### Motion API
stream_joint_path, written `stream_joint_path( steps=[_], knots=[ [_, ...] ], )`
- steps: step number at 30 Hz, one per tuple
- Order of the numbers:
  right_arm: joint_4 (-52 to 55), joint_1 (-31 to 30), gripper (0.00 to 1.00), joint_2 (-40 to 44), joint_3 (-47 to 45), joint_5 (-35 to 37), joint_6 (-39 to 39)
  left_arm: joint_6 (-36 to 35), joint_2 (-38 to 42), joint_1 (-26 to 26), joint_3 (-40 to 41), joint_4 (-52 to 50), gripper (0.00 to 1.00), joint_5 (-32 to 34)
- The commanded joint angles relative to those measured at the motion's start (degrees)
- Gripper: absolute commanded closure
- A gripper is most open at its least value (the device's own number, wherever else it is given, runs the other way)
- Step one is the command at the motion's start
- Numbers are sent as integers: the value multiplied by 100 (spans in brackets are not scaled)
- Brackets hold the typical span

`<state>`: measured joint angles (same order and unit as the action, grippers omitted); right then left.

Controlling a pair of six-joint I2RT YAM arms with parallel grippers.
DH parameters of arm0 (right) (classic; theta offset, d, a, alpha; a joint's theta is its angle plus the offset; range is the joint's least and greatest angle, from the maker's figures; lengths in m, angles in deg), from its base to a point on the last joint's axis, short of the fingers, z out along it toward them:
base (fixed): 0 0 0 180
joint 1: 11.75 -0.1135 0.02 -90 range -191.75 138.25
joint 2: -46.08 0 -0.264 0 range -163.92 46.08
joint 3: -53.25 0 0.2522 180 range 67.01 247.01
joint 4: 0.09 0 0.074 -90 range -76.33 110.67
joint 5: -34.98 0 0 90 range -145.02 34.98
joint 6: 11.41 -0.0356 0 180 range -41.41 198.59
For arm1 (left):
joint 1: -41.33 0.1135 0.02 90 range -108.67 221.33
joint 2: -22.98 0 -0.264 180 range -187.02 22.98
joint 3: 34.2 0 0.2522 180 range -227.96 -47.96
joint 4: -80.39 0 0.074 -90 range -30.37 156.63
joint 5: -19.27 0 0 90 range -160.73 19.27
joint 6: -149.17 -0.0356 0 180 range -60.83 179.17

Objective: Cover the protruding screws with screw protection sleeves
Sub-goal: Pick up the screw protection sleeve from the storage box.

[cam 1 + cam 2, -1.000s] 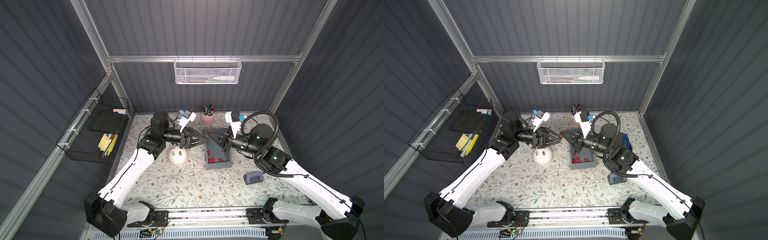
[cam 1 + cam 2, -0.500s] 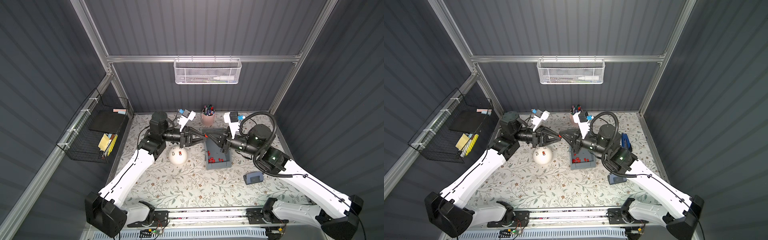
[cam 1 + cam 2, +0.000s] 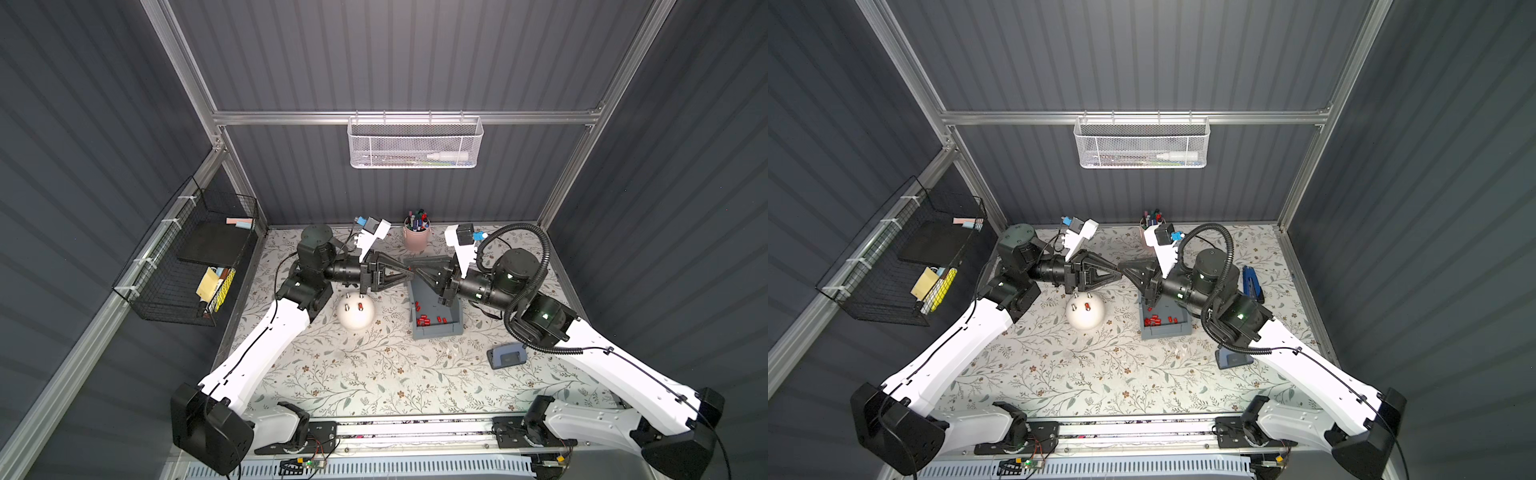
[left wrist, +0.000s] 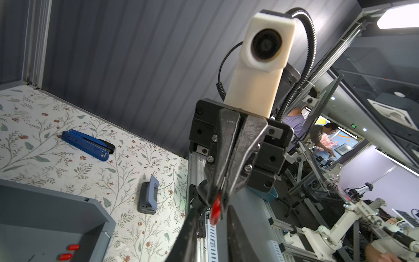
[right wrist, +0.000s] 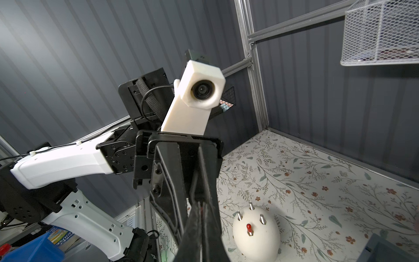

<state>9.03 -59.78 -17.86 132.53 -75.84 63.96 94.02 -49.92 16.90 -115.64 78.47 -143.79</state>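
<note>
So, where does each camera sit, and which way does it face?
Top views: above the robot's bases, looking down on the table; both arms, left gripper, right gripper show.
Left wrist: on the left arm, facing the right gripper pinching a red sleeve; own fingers show.
Right wrist: on the right arm, facing the left gripper and white dome; own fingers show.
Shared: top and right wrist views show the white dome.

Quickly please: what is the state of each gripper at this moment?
Left gripper: jaws narrow around the red sleeve; whether it grips cannot be told.
Right gripper: shut on the same red sleeve.
</note>
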Motion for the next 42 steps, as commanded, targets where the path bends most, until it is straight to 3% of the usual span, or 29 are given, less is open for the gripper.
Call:
stream_joint_path(
  steps=[1,5,11,18,22,24,27,30,33,36,42],
  knots=[
    [-10,-62,100,-17,137,6,119,192,155,-45,83,458,89,65],
    [5,-83,100,3,132,51,112,251,171,-45,109,545,92,81],
    [25,-119,100,22,93,49,101,270,220,-45,144,556,85,134],
    [7,-163,100,31,51,87,105,217,312,-45,237,641,100,119],
    [7,-172,100,25,43,97,92,90,358,-45,261,587,100,101],
    [7,-172,97,39,46,104,101,-194,405,-40,264,268,100,107],
    [25,-172,80,79,61,147,155,-878,508,-45,240,-540,100,135],
    [25,-172,57,151,72,210,225,-1443,608,-45,209,-1168,100,157],
    [-1,-172,50,230,101,210,326,-2040,687,-45,152,-1808,100,134],
    [57,-172,50,277,183,444,425,-2690,733,-44,44,-2641,100,145],
    [1148,-172,68,92,705,-80,984,-4047,871,-45,-242,-4312,100,536]
  ],
)
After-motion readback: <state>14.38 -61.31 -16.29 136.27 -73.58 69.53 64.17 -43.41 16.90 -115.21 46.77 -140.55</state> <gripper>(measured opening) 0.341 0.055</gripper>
